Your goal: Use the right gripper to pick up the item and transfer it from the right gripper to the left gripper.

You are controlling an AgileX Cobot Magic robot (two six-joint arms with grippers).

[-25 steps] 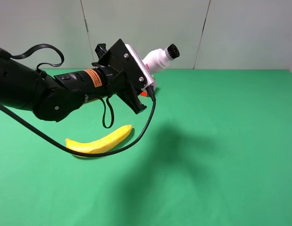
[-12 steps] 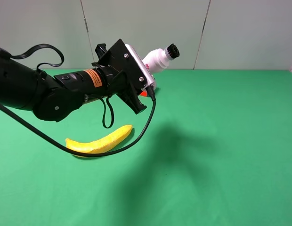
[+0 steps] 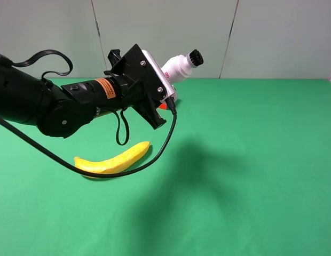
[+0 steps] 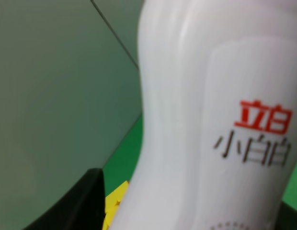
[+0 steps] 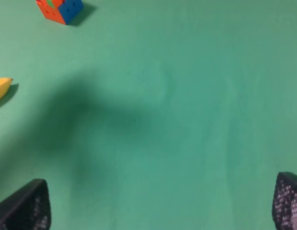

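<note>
The left gripper (image 3: 152, 80) has its jaws pinching the bottle (image 3: 181, 65) round its fat white body. In the left wrist view the bottle (image 4: 196, 120) fills most of the right half of the picture, with one dark finger (image 4: 86, 201) at its side.

From the high camera, the bottle is up in the air at about 12 o'clock. It is tilted, and its black cap (image 3: 195, 57) points toward 2 o'clock.

The right gripper (image 5: 158, 201) has its jaws spread wide, with nothing between them. Only its two dark fingertips (image 5: 26, 206) show, and it looks down on bare cloth. The high camera does not show it at all.

I think the swap is done, or almost done, because only the left gripper has the bottle. To do this part well, the left gripper should squeeze firmly and not shake. The bottle is smooth and leaning, so it could slip out. The right gripper should stay away so it does not bump it.

A banana (image 3: 115, 159) lies flat on the green cloth (image 3: 251, 160) at about 8 o'clock, well below the raised arm. A black cable (image 3: 164, 140) hangs in a loop just above it. A puzzle cube (image 5: 60, 8) sits on the cloth too, and from the high camera it is mostly hidden behind the left gripper. The cloth is smooth, and the arm's shadow is on it. Behind the table is a plain grey wall (image 3: 277, 37).
</note>
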